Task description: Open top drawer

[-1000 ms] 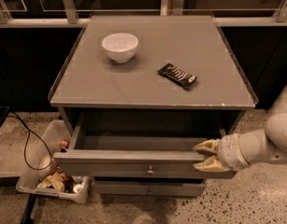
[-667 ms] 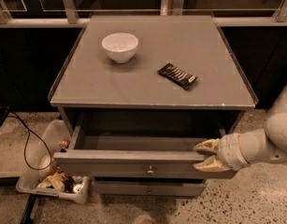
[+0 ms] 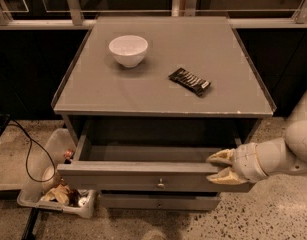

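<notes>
The top drawer of the grey cabinet stands pulled out, its plain grey inside showing and its small round knob at the centre of the front. My gripper is at the right end of the drawer front. One pale fingertip sits above the front's top edge and the other lies just below it, against the face. The fingers stand apart around that edge. A slimmer drawer front shows below.
A white bowl and a dark snack bar lie on the cabinet top. A clear plastic bin with odds and ends stands on the floor at the left, with a black cable beside it. Windows run behind.
</notes>
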